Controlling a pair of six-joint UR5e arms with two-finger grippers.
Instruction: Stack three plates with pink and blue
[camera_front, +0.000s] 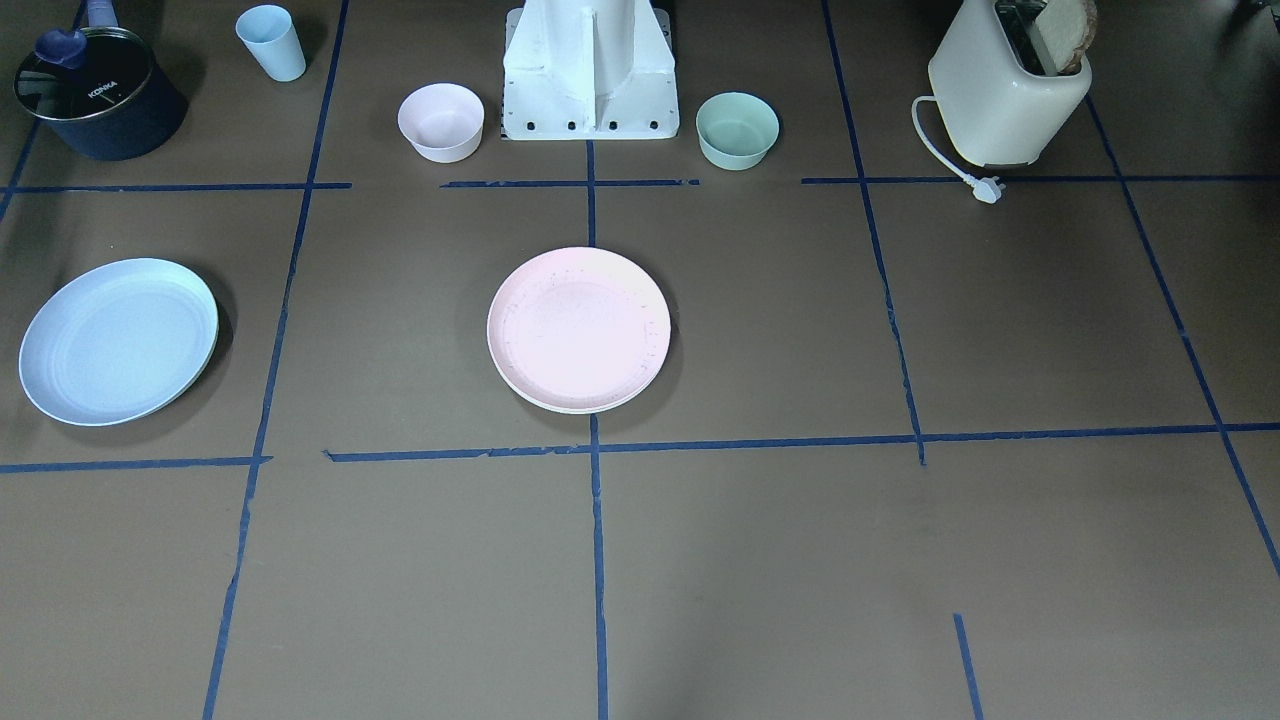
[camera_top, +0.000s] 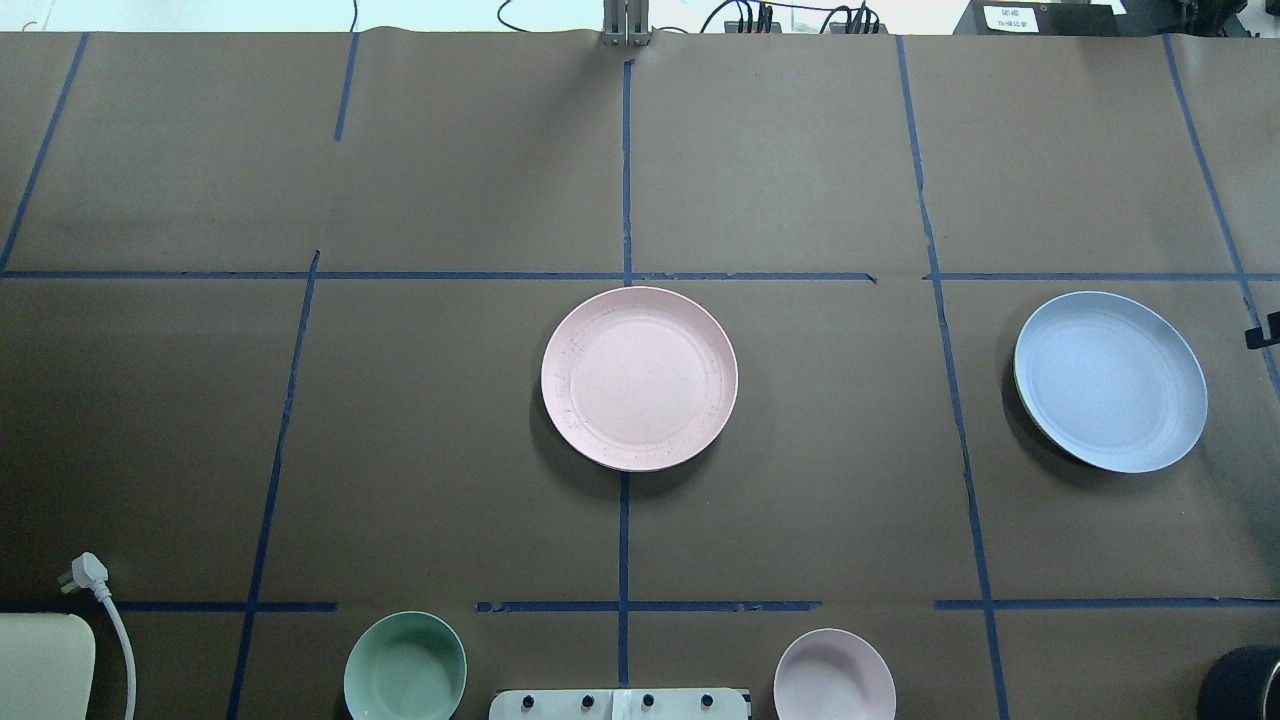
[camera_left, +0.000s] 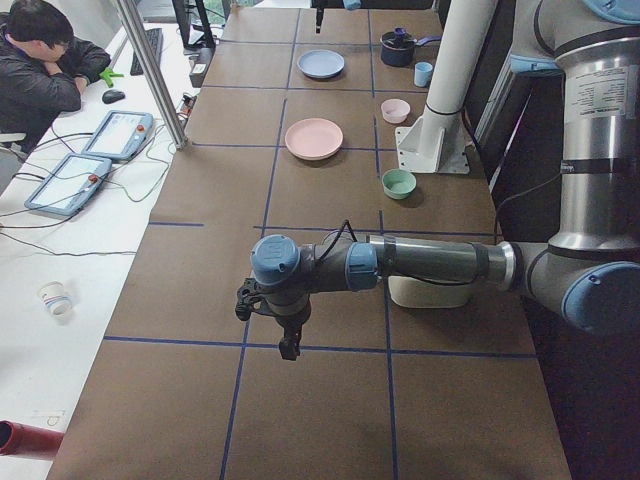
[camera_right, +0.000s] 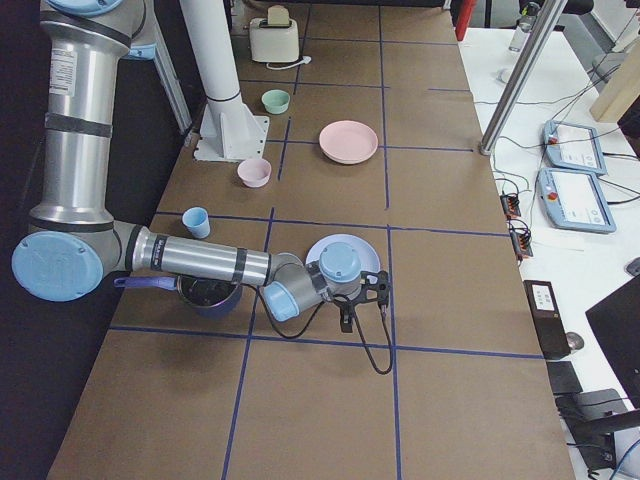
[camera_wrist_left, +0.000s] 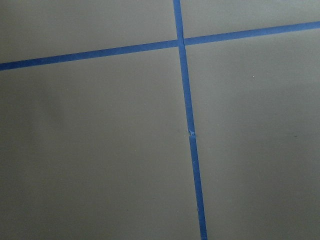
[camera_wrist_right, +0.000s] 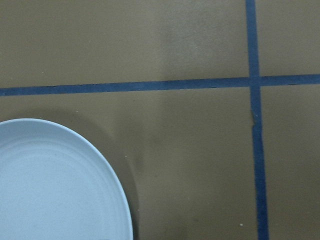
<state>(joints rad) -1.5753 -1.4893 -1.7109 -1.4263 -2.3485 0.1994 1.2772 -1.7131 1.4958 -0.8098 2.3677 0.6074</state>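
pink plate (camera_top: 639, 378): round, pale pink and shallow, with a raised rim and little dark specks scattered around the inner ring. It sits dead centre on the table (camera_front: 760, 560), right on the middle tape line. In the front view a paler cream edge peeks out under its near side, but I can't tell if that's another plate underneath.
blue plate (camera_top: 1110, 381): light blue with faint concentric rings, same sort of size as the pink one. It's off on the robot's right, well apart from the pink plate. A thin greenish edge shows under one side, and again I can't say what that is.
left gripper (camera_left: 289, 348): points down over bare table near a tape crossing at the left end, far from both plates. It only shows in the side view, with the fingers wide open.
right gripper (camera_right: 346, 322): hangs just beside the blue plate's outer edge, not touching it. The fingers are wide open here too.
other stuff: pink bowl (camera_front: 441, 121) and green bowl (camera_front: 737, 129) either side of the robot base, plus a toaster (camera_front: 1005, 95), a dark pot (camera_front: 100, 95) and a blue cup (camera_front: 271, 42).
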